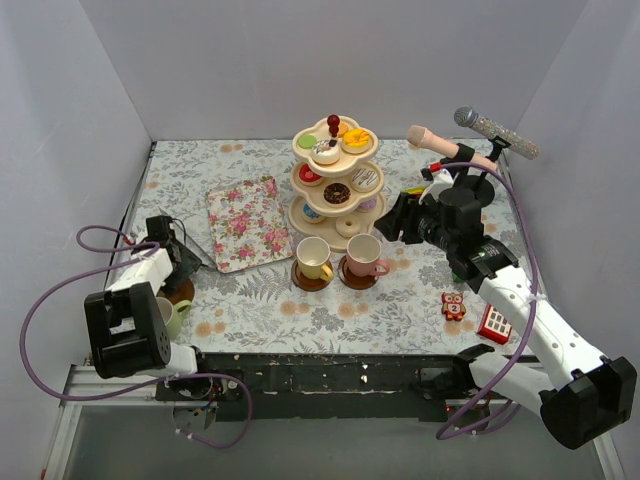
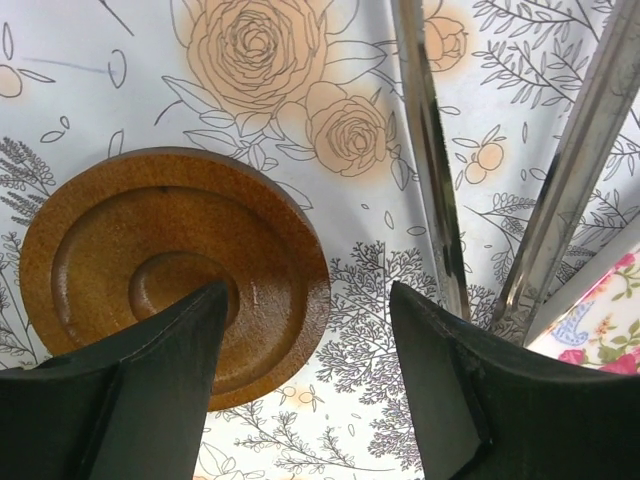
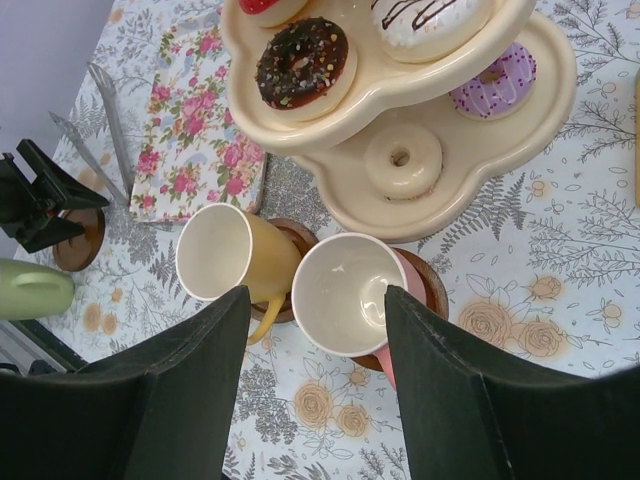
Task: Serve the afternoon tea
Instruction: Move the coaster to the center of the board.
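Left jaws stand apart and empty above the tabletop (image 2: 335, 330); one tip overlaps the bare brown saucer (image 2: 115, 250), and the metal tongs (image 2: 432, 170) lie just beyond the other tip. Right jaws are wide apart and grip nothing. The pink cup (image 3: 345, 295) sits framed between them (yellow cup (image 3: 215, 255) just beside it, nearer the left tip), with the three-tier stand (image 3: 445, 205) straight ahead past both cups.

Overhead camera faces whole table (image 1: 400, 300), wrist cameras close, looking down, sharing bare saucer (image 2: 170, 270).
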`<act>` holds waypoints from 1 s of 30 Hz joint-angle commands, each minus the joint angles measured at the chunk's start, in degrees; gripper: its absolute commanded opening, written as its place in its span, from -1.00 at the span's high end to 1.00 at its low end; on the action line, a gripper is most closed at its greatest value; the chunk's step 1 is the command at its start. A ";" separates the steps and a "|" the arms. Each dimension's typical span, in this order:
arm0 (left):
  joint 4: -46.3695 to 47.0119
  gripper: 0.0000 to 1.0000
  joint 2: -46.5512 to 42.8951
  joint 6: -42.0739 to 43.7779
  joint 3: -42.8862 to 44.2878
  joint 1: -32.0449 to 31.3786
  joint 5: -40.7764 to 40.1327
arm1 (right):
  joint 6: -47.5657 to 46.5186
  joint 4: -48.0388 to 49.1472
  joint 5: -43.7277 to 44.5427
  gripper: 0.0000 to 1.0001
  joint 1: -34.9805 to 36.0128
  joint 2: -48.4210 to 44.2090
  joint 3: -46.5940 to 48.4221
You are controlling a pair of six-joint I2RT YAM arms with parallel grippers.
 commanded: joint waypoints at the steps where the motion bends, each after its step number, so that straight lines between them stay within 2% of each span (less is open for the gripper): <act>1: 1.35 -0.28 1.42 -1.06 -3.02 -2.16 5.59 | 0.72 2.91 -0.94 -0.29 -0.40 0.14 0.13; 15: 1.18 -0.18 1.34 -6.33 -5.92 -12.09 8.94 | 1.33 3.79 -1.74 -0.29 -0.40 1.81 0.30; 17: 1.00 -0.18 1.34 -7.03 -6.18 -15.16 8.76 | 1.33 3.79 -1.83 -0.29 -0.31 1.99 0.39; 26: -1.90 -0.17 -4.98 -11.87 -9.00 -19.38 4.73 | 1.59 4.23 -1.91 -0.29 -0.40 2.61 0.66; 30: -3.74 -0.11 -7.18 -13.36 -8.65 -20.35 4.54 | 1.60 4.58 -2.18 -0.29 -0.40 2.87 0.92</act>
